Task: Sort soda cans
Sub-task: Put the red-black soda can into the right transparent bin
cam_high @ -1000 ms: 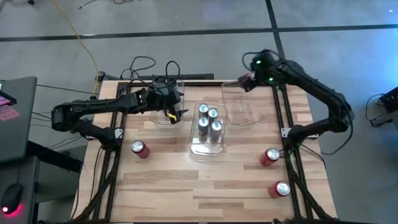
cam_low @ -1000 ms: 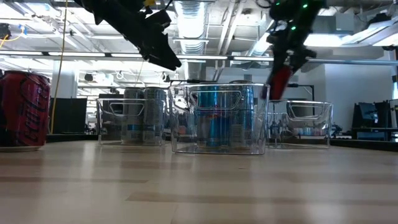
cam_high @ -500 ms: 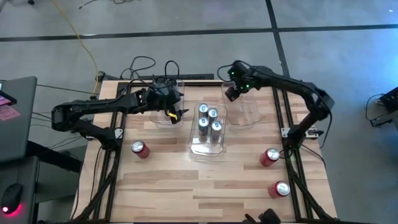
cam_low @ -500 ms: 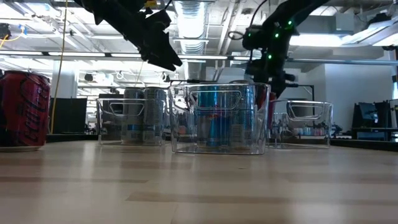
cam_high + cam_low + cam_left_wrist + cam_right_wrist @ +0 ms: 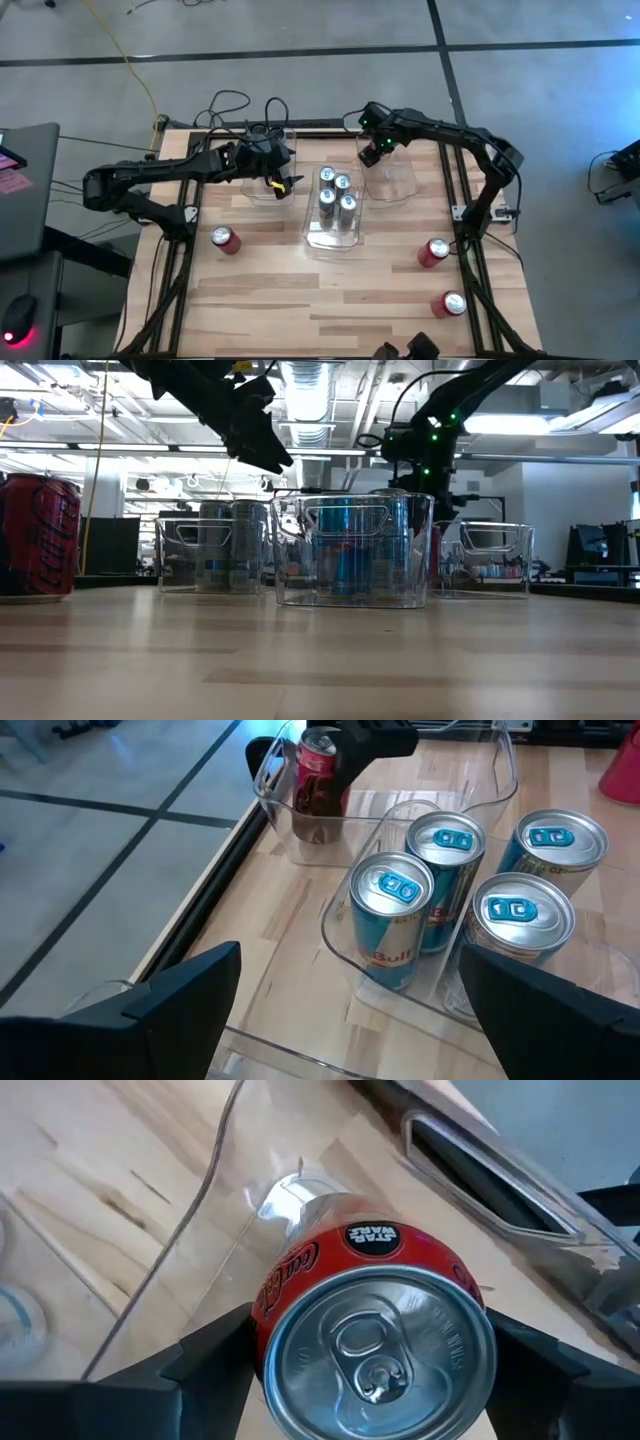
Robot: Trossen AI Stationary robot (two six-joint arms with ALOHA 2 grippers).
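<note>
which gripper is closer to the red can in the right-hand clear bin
Right. The right gripper has its fingers on either side of the red can inside the right bin. The left gripper is over the left bin, beyond the middle bin.

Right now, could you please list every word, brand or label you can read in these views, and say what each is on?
"STAR WARS": round black badge on the red can between the right tool's fingers.
"Red Bull": side of the nearest blue can in the middle bin, partly cut off.
Script logo on the red can's shoulder: incomplete, not readable.
Print on the lone red can in the low view: too blurred to read.
</note>
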